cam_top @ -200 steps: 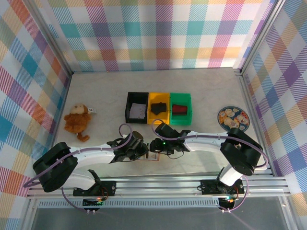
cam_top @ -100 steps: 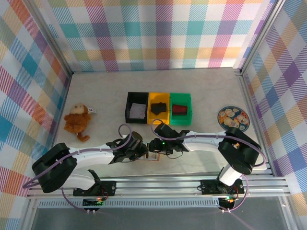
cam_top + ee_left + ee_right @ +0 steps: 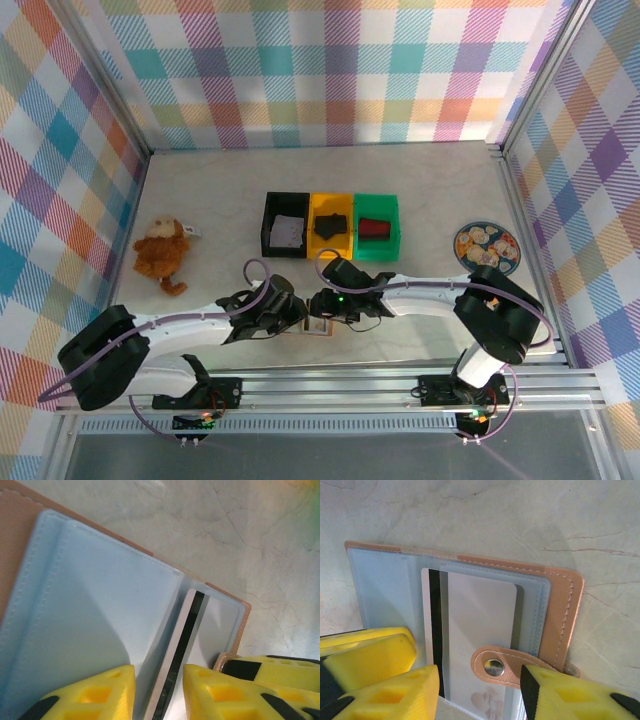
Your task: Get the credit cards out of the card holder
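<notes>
**Card partly out, grip not yet made**

Mid-step: working a striped card [image 3: 187,625] free of the holder [image 3: 318,326], spread open, blue side up, on the table [image 3: 420,200] near the front edge. Left gripper [image 3: 159,675] with jaws parted astride the card's raised edge, not clamped. Right gripper [image 3: 479,675] likewise parted over the strap [image 3: 495,666] end; cannot tell if pressing down. Next, probably: close the left on the card, pin the holder with the right, then draw straight along the pocket.

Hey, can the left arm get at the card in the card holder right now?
Probably yes. The holder lies open, the card pokes out of its pocket, and the left end effector straddles its edge, jaws apart; nothing blocks it.
</notes>
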Robot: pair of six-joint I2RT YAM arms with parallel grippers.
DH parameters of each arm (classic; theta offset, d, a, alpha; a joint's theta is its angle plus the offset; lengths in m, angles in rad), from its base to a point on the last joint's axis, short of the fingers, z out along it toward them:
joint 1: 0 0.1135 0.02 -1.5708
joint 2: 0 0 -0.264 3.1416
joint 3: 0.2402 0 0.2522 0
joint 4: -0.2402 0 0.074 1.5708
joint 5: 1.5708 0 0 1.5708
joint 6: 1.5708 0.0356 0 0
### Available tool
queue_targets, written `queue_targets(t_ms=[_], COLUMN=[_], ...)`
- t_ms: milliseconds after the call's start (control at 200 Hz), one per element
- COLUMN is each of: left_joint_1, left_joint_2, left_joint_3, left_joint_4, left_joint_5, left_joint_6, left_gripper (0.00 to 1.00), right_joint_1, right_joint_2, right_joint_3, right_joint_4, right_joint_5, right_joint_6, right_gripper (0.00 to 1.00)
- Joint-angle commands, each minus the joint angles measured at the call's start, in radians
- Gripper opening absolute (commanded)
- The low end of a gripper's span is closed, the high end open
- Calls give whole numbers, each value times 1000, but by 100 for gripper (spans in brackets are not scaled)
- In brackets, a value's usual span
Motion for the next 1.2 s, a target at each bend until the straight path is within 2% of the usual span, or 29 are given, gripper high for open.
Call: queue_targets(t_ms=[0,705,1195], left_joint_1=[-12,-13,-14], left_joint_2=[-60,16,44], left_joint_3=[-5,10,11], left_joint_4=[-15,61,65], left_joint_5=[-23,21,23], left_joint_6=[18,15,22], left_gripper=[32,30,23], right_joint_1=[7,6,6], right_joint_2=[10,5,19], right_joint_3=[-29,-33,-27], right_joint_4=[-21,-26,-19], right_joint_5=[4,5,-3], right_joint_6=[10,9,5], right_gripper=[49,49,49])
